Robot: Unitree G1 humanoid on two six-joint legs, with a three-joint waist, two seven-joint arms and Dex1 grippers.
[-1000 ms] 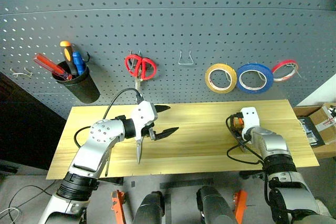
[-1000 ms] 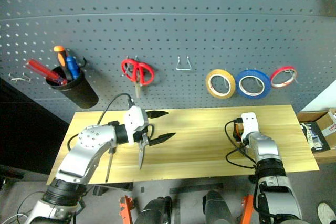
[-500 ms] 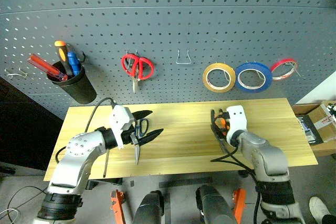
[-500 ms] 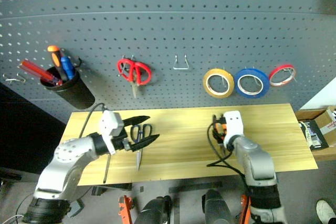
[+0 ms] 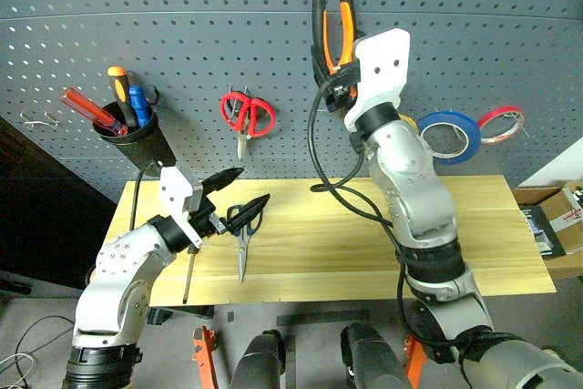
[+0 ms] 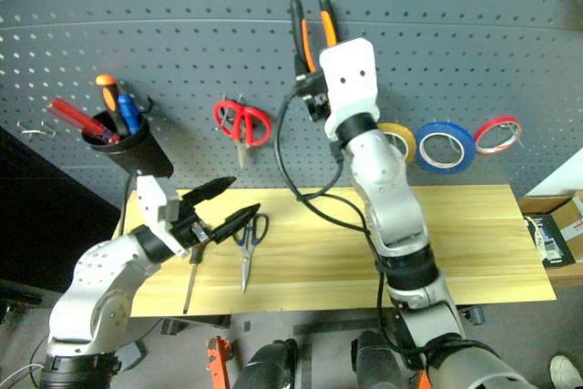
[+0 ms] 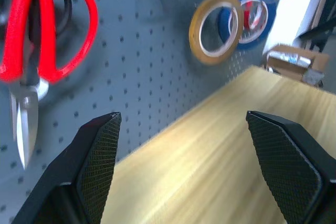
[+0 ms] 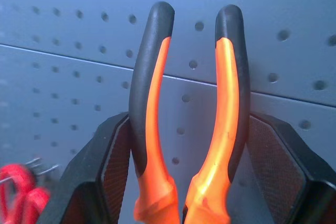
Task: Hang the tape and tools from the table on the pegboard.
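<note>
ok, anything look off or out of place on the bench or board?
Nothing damaged or spilled. The dark-handled steel scissors and the slim dark tool lie on the light wood table, unhung. The right end effector holds the orange-and-black pliers handles-up.

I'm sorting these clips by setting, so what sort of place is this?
Probably a workshop or tool bench: a dark grey pegboard carrying red-handled scissors and tape rings, above a light wooden workbench where dark-handled scissors lie.
</note>
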